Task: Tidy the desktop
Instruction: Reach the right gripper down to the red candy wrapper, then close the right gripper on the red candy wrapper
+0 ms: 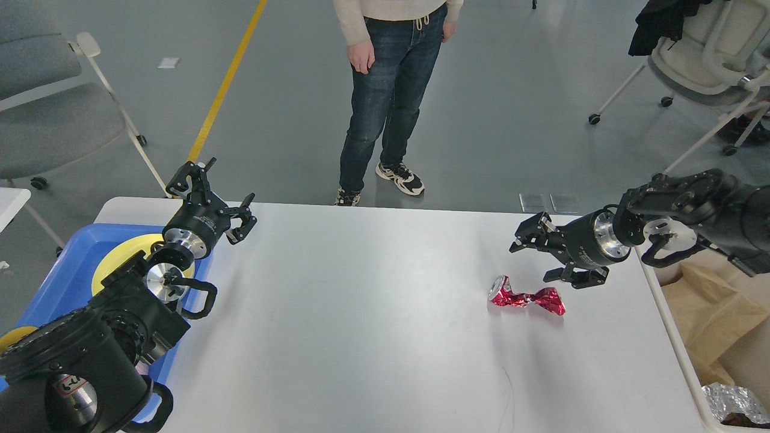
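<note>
a crushed red can point(527, 297) lies on the white tabletop point(373, 313), right of centre. the right end effector point(537, 258) hangs just above and beside it, fingers spread wide, holding nothing. the left end effector point(212, 193) is also spread open and empty, over the tabletop's far left edge beside a blue tray point(57, 282)

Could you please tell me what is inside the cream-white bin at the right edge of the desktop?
The bin holds crumpled brown paper and crinkled silver foil. The right arm covers its far end, and whatever lies beneath the paper is hidden.
</note>
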`<state>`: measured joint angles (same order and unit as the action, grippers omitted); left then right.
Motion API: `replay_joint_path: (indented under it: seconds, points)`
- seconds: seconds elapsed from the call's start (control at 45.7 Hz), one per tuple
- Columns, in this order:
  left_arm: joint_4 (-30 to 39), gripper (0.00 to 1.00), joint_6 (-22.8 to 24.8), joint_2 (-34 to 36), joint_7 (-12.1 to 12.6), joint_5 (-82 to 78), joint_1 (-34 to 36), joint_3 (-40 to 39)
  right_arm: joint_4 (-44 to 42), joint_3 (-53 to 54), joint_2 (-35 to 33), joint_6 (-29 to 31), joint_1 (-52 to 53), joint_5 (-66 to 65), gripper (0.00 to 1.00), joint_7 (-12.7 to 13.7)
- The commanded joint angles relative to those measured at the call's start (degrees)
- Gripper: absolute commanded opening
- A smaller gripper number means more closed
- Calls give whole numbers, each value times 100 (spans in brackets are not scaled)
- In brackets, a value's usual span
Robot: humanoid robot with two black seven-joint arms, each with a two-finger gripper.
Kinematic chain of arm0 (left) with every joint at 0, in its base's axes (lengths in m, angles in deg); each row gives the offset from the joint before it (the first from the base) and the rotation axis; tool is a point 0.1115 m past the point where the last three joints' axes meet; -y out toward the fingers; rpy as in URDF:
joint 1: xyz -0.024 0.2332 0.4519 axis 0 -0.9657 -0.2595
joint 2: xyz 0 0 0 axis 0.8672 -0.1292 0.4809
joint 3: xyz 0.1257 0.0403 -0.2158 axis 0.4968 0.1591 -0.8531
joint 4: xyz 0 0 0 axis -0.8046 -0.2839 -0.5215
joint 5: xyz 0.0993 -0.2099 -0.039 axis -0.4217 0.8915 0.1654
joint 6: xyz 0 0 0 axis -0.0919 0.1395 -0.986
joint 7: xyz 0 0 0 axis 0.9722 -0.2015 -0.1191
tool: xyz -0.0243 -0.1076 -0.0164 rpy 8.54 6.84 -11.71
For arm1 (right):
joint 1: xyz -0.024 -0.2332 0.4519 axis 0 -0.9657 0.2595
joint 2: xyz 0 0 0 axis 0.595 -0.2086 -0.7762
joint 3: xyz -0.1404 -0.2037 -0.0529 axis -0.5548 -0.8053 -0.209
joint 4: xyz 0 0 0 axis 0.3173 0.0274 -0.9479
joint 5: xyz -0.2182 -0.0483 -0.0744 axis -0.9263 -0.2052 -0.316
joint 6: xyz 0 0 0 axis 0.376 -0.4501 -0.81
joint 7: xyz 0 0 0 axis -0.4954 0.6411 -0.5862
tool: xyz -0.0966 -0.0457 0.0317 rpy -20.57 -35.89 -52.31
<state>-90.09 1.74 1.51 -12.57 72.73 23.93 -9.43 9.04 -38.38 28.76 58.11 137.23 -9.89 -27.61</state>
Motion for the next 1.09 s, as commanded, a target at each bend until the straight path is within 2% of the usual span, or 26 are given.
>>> replay_joint_path:
  seconds: [0.0,0.197,0.307,0.372,0.569,0.92,1.073]
  points:
    - [1,96,0,0,0,0,-1,0,2,124,-26,-802,-341,586,91,426]
    - [1,96,0,0,0,0,-1,0,-182,958,-17,-1348,-921,1149,92,918]
    - [1,96,0,0,0,0,-1,0,-314,1381,9,-1567,-1202,1474,92,1314]
    - [1,96,9,0,0,0,-1,0,-402,1548,36,-1795,-1325,1571,93,1428]
    - [1,96,0,0,0,0,-1,0,-885,2066,220,-2569,-1782,1615,94,1437]
    - [-8,96,9,0,0,0,-1,0,-1087,2489,405,-2816,-2125,1606,93,1437]
    - [1,96,0,0,0,0,-1,0,-1316,2524,580,-2834,-2231,1571,85,1428]
